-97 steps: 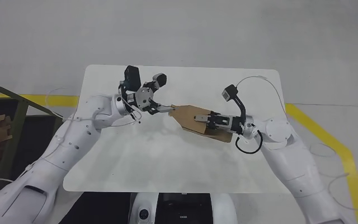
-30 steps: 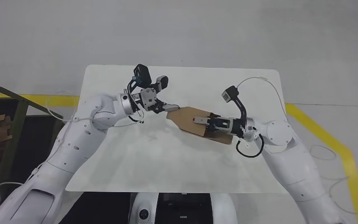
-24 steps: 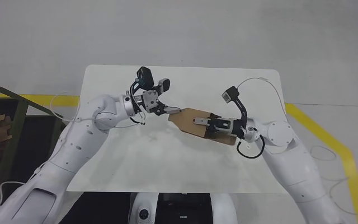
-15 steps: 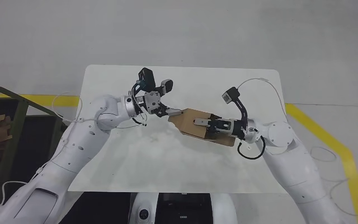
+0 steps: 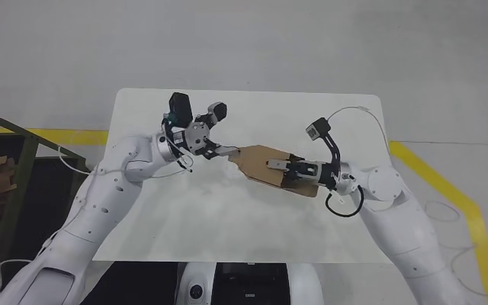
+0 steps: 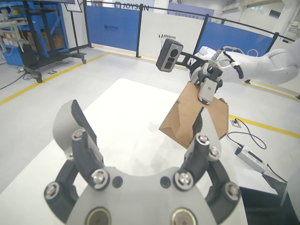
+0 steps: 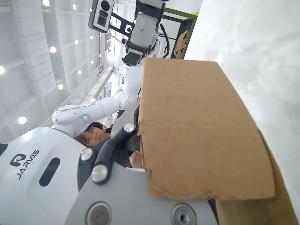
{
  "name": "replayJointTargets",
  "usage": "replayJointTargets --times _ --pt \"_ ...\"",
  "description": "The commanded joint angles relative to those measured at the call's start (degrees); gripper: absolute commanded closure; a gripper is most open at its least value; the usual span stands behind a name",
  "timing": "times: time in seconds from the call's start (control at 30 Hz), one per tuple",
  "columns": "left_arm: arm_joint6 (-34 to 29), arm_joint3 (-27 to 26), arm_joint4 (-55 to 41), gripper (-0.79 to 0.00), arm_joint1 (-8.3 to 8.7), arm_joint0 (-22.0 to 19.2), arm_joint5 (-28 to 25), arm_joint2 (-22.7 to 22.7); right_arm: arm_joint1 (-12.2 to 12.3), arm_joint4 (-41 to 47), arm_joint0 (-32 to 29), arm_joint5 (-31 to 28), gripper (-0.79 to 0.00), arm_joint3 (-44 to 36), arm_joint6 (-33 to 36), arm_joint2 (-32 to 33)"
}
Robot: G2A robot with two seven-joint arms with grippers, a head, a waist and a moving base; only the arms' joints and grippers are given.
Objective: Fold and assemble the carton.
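The left gripper [image 5: 219, 130], jaws wide apart, has eased back; the carton [image 5: 255, 169] end flap points outward again (fold hasn't held, I reckon). The right gripper [image 5: 279, 163] stays clamped on it.

Plain brown and unprinted, the carton [image 5: 263, 164] stands out against the white table [image 5: 229, 221]. The left tool [image 6: 138, 108] is silver-grey metal with black linkages and black, finely textured pads. The right tool [image 5: 274, 162] wears the same silver-grey and black. The floor [image 5: 69, 61] is pale grey, crossed by a yellow stripe [image 5: 53, 135]. Blue panels [image 6: 112, 31], dotted with fine perforations, line the hall behind.
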Motion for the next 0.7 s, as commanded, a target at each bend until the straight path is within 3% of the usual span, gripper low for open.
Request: replayJointTargets --times 0.0,0.23,0.67 --pt "2.72 -0.81 1.96 -0.785 0.26 1.77 -1.05 -1.69 -0.01 1.52 -0.29 -0.55 0.0 0.33 -0.65 0.63" --pt "4.02 -1.32 8.85 -0.785 0.31 4.51 -2.74 -2.02 -0.06 5.51 -1.18 -2.05 0.0 0.59 -0.96 1.91" --pt "-0.96 1.61 5.37 -0.785 -1.84 -1.57 -2.03 4.13 -0.3 5.03 -0.95 -1.87 0.0 0.02 -0.4 0.89"
